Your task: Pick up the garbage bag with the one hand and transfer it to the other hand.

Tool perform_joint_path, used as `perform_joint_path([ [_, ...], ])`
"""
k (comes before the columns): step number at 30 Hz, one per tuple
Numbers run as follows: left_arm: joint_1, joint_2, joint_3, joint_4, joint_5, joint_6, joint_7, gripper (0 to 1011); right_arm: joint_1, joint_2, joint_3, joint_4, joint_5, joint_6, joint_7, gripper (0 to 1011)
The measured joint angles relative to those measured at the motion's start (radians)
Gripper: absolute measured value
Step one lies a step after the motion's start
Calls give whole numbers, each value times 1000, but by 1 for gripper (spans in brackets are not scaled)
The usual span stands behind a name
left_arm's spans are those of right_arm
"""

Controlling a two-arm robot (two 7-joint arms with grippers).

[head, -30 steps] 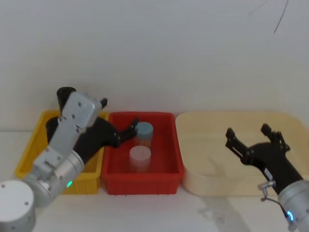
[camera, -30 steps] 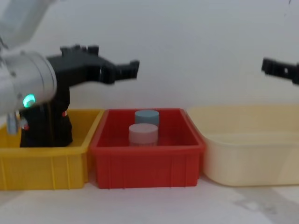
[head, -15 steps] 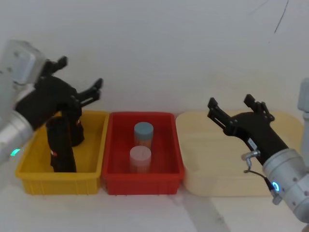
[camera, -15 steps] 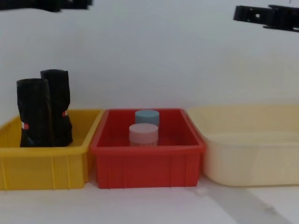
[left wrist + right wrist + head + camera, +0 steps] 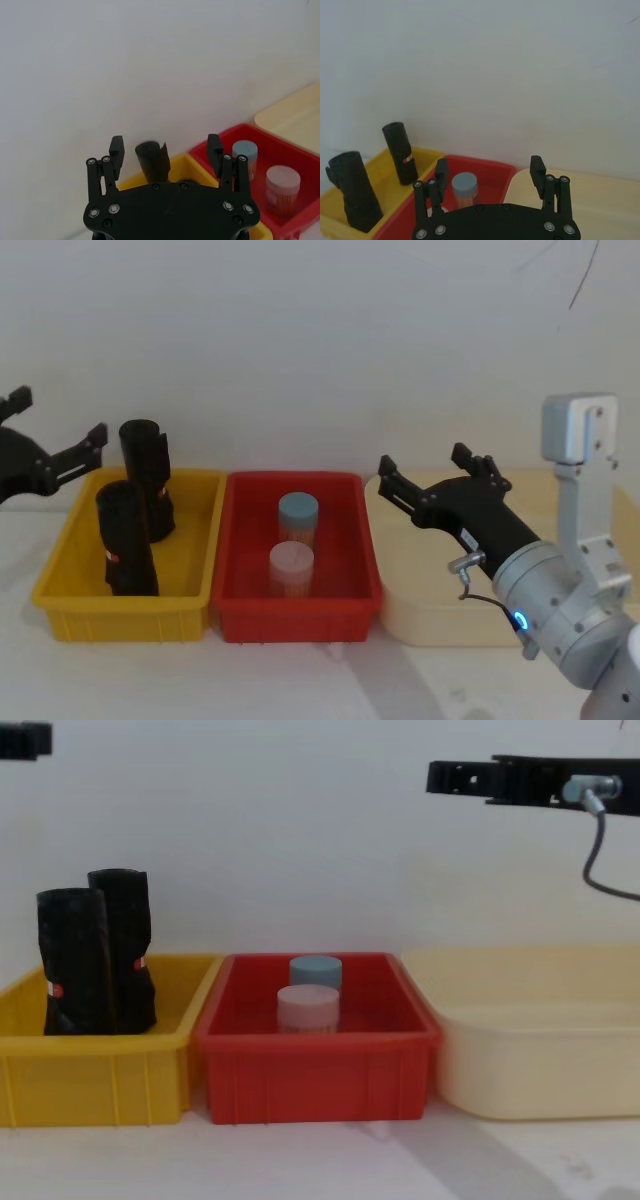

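While both arms are hanging raised above the table, we are viewing the left gripper (image 5: 55,422) at the far left, outside and above the yellow bin (image 5: 60,585), with its two fingers spread apart and holding nothing. We are finding the right gripper (image 5: 424,460) over the near-left part of the cream tray (image 5: 400,620), pointing towards the bins, its fingers likewise spread wide and gripping nothing.

We are locating the garbage bag (image 5: 147,472) standing upright at the back of the yellow bin, a black crinkly roll with a small white-and-red label on its side. A second black roll (image 5: 128,545) is standing upright just in front of it, nearer the robot, and from the chest camera the two are overlapping. Neither gripper is touching either roll.

We are also noting a red bin (image 5: 225,570) sitting between the yellow bin and the cream tray, touching or nearly touching both. Inside it a blue-lidded jar (image 5: 297,510) is standing behind a pale-lidded jar (image 5: 291,560).
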Motion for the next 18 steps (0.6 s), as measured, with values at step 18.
perform_joint_path([
  [18,-1,-25,22,133,-67,-3,-58,1000,41,-14,-35,53,-17,40,39,1002],
])
